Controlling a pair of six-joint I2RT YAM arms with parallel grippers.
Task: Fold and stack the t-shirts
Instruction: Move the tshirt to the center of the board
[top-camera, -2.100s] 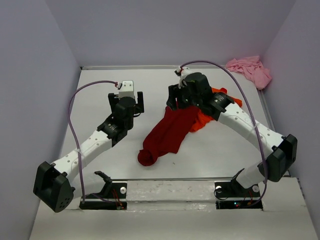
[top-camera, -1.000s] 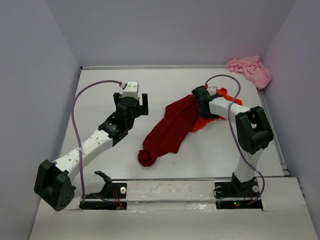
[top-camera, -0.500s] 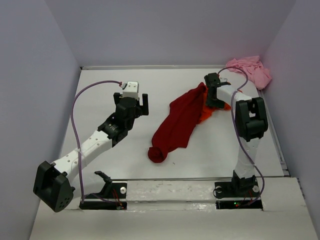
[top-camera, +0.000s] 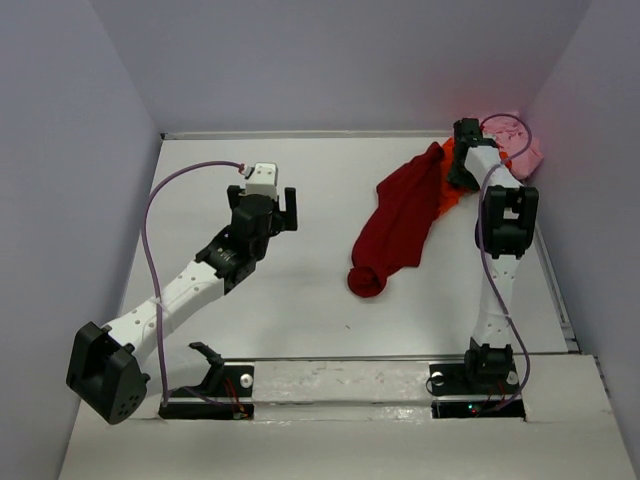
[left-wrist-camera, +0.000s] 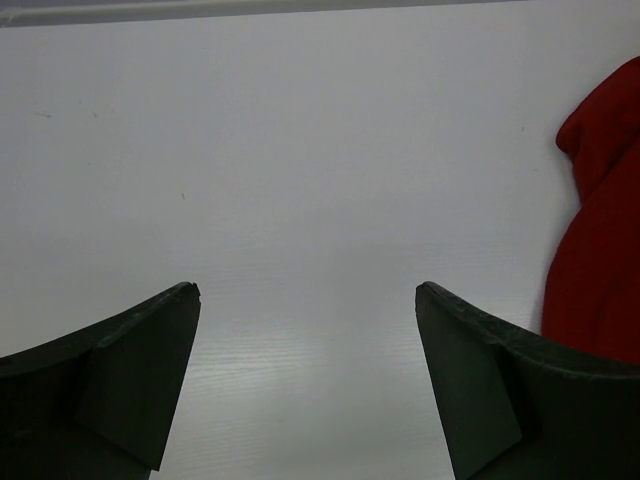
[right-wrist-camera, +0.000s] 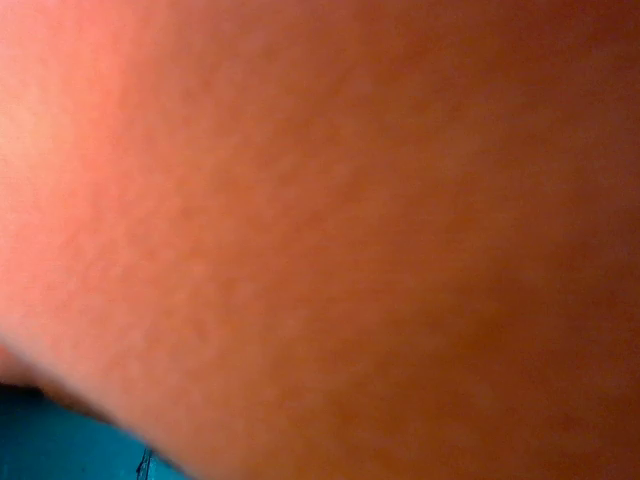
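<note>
The dark red t-shirt (top-camera: 400, 220) hangs and trails in a long bunch from back right toward the table's middle, its lower end balled up. It also shows at the right edge of the left wrist view (left-wrist-camera: 600, 250). The bright orange t-shirt (top-camera: 452, 192) peeks out behind it and fills the right wrist view (right-wrist-camera: 320, 220). My right gripper (top-camera: 462, 165) is at the top of both shirts, pushing the bunched cloth; its jaws are hidden by fabric. The pale pink t-shirt (top-camera: 510, 135) lies crumpled in the back right corner. My left gripper (top-camera: 262, 192) (left-wrist-camera: 307, 290) hovers open over bare table, left of the shirts.
The white table (top-camera: 260, 290) ends at a back wall and grey side walls. A raised rail runs along its right edge (top-camera: 548, 260). The right arm stretches toward the back along that edge. Both arm bases sit at the near edge.
The right gripper has swung to the back right, pushing the dark red and orange shirts with it toward the pink one. The left arm has hardly moved.
</note>
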